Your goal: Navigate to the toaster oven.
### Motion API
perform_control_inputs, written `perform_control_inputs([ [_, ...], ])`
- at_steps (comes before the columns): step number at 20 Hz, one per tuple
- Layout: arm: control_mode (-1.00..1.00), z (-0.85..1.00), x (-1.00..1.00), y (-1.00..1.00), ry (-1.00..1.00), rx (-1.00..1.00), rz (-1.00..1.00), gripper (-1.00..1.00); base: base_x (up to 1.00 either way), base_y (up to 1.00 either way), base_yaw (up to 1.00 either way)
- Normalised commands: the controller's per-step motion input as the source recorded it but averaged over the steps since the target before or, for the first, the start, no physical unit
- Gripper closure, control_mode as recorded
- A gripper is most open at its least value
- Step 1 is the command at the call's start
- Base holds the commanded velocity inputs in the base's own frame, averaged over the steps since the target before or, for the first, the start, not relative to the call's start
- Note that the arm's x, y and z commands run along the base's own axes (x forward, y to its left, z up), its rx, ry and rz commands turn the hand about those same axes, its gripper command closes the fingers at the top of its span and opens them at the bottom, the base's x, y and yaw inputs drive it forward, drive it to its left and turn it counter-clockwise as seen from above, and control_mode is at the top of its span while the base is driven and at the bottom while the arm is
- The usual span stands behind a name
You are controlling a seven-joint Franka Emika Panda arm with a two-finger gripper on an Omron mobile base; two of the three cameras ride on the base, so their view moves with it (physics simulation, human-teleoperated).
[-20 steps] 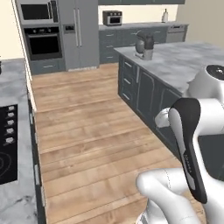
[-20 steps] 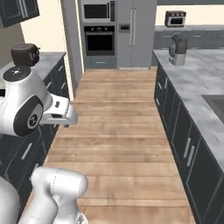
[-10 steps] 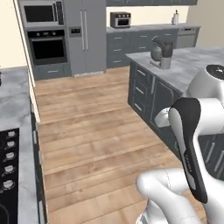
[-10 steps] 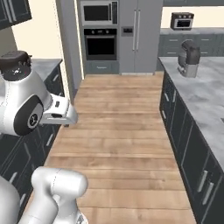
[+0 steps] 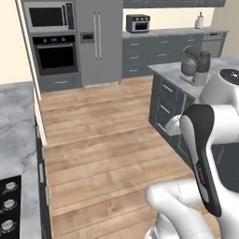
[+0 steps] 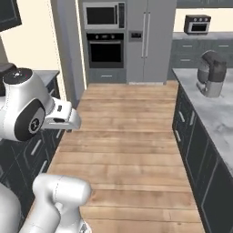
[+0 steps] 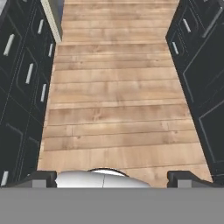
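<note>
Pincer is seen at the bottom of the hand view, fingertips set wide apart, nothing held between them. It is pointed down at bare wood floor, with dark cabinet fronts along both frame edges.

In the left base view the white arm is seen at lower right; in the right base view, at lower left.

The toaster oven is placed on the far worktop at top centre of the left base view, just right of the fridge. In the right base view it is found at upper right. It is well apart from the robot.

A coffee machine is stood on the island worktop at right. A wall oven with a microwave above is seen left of the fridge.
</note>
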Motion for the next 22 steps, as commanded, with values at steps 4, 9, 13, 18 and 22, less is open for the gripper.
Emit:
perform_control_inputs([
  [4,1.00,0.00,0.00,0.00,0.00,0.00,0.00,-1.00,1.00,0.00,0.03],
  [9,1.00,0.00,0.00,0.00,0.00,0.00,0.00,-1.00,1.00,0.00,0.02],
  [13,1.00,0.00,0.00,0.00,0.00,0.00,0.00,-1.00,1.00,0.00,0.03],
  [18,1.00,0.00,0.00,0.00,0.00,0.00,0.00,-1.00,1.00,0.00,0.03],
  [22,1.00,0.00,0.00,0.00,0.00,0.00,0.00,-1.00,1.00,0.00,0.03],
])
